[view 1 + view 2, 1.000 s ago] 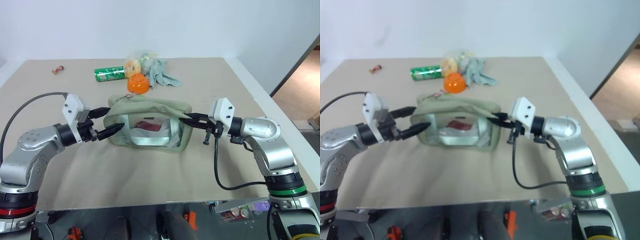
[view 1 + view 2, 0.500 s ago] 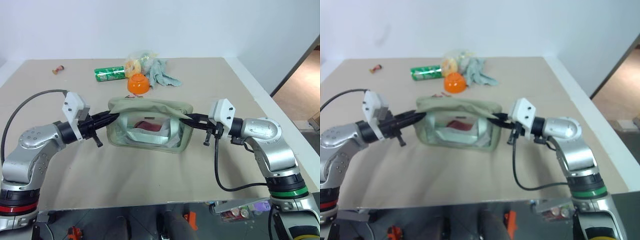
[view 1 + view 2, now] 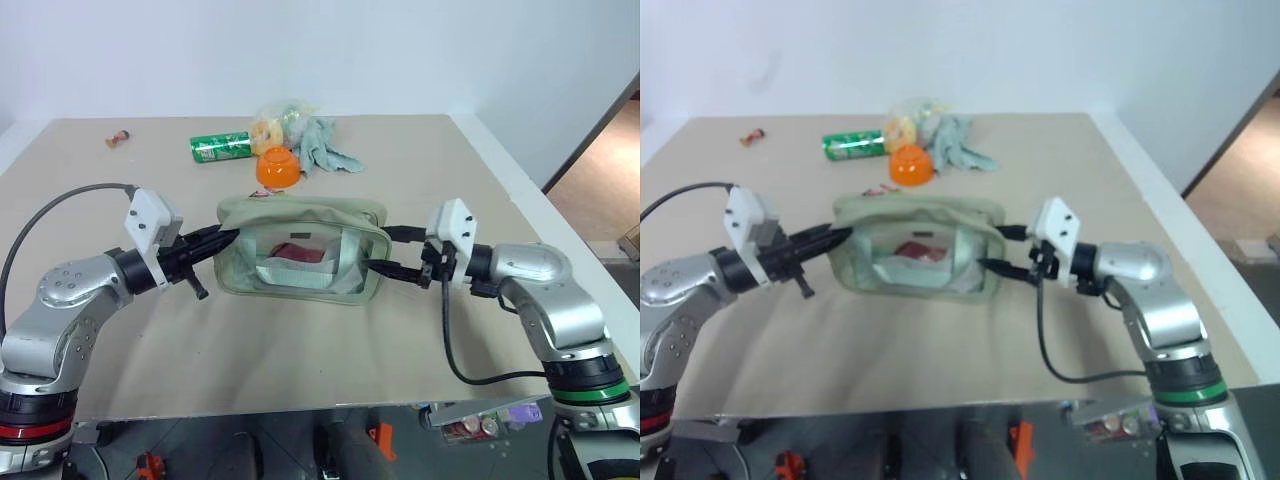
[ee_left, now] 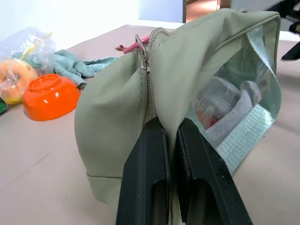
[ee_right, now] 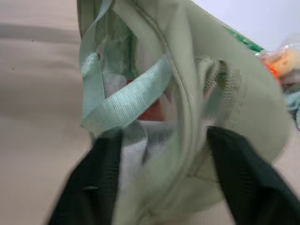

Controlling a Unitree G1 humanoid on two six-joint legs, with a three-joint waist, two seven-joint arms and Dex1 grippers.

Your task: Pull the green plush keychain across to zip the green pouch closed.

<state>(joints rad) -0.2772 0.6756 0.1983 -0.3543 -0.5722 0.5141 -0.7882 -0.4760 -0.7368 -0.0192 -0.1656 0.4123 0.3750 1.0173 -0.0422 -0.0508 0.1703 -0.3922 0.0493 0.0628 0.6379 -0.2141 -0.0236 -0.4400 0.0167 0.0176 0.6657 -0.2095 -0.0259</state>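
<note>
The green pouch (image 3: 300,250) sits mid-table, boxy and soft, its clear window facing the robot with a red item (image 3: 293,250) showing inside and two webbing straps (image 4: 248,136) running over the panel. At its left end the zipper pull (image 4: 142,51) stands up with a pink-red bit beside it; the green plush keychain itself cannot be made out from here. The left gripper (image 3: 222,238) is pinched together on the pouch's left end seam, fabric bunched between the black fingers (image 4: 145,183). The right gripper (image 3: 385,250) hangs at the pouch's right end with its fingers spread wide, straddling the fabric without clamping it. This bag looks light and floppy, so it will likely drag and crumple unless one end is anchored; the sensible hold is on the charm or pull tab, not the slick plastic window. Behind the pouch lie an orange bowl (image 3: 276,168), a green soda can (image 3: 220,148), a grey-green rag (image 3: 322,146) and a plastic bag of food (image 3: 272,124).
</note>
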